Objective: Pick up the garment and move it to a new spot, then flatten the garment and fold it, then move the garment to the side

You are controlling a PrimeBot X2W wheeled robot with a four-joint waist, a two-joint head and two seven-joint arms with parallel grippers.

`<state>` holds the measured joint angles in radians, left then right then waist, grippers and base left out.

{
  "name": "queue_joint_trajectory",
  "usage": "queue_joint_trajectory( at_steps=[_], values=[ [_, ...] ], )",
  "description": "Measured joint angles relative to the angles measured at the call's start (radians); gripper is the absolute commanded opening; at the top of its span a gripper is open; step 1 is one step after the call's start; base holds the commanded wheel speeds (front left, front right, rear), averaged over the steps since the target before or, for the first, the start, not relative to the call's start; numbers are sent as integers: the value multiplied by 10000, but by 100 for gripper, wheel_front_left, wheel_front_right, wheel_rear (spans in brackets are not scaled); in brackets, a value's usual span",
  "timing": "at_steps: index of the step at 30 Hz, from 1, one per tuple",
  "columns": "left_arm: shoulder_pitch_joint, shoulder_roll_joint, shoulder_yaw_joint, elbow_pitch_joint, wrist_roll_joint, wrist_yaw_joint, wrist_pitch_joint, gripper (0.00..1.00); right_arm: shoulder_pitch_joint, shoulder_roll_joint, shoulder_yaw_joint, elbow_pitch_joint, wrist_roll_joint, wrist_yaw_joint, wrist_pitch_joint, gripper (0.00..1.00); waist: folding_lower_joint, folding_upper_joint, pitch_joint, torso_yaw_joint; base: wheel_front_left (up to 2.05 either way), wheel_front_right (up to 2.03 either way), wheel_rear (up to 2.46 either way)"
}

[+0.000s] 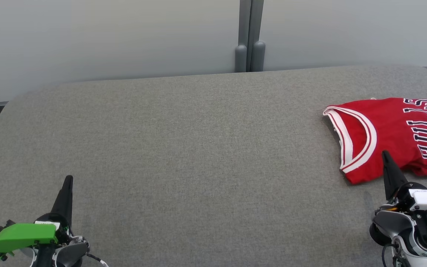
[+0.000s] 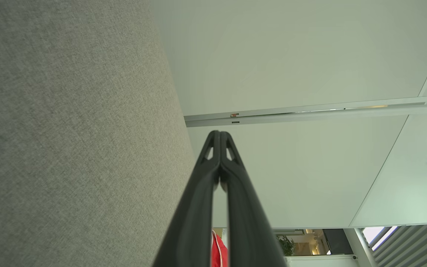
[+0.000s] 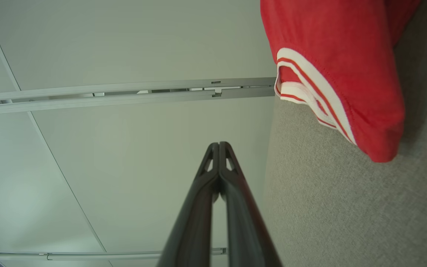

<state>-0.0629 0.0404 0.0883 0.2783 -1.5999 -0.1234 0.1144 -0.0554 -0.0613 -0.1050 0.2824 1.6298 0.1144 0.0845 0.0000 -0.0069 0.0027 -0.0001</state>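
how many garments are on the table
1: a folded red jersey on the table, far right, just beyond the right gripper. It runs past the head view's right edge, so more could lie hidden there.

I see a grey fabric tabletop (image 1: 184, 148) stretching ahead of the left fingers (image 1: 65, 196) and right fingers (image 1: 391, 174), with pale wall panels (image 1: 106, 37) beyond it and a grey double post (image 1: 250, 37) at their seam. On my left wrist feed, a metal rail (image 2: 310, 111) crosses just past the fingertips and a leafy plant (image 2: 285, 244) sits to their lower right. On the right wrist feed, the fabric lies right of the fingers.
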Motion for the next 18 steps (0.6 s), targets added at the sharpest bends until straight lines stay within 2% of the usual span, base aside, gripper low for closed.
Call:
queue_joint_trajectory(
  at_steps=[18],
  values=[
    [0, 0, 0, -4, 0, 0, 0, 0, -1, 2, -13, -6, 0, 0, 2, 0, 0, 0, 1, 0, 0, 0, 0]
  ],
)
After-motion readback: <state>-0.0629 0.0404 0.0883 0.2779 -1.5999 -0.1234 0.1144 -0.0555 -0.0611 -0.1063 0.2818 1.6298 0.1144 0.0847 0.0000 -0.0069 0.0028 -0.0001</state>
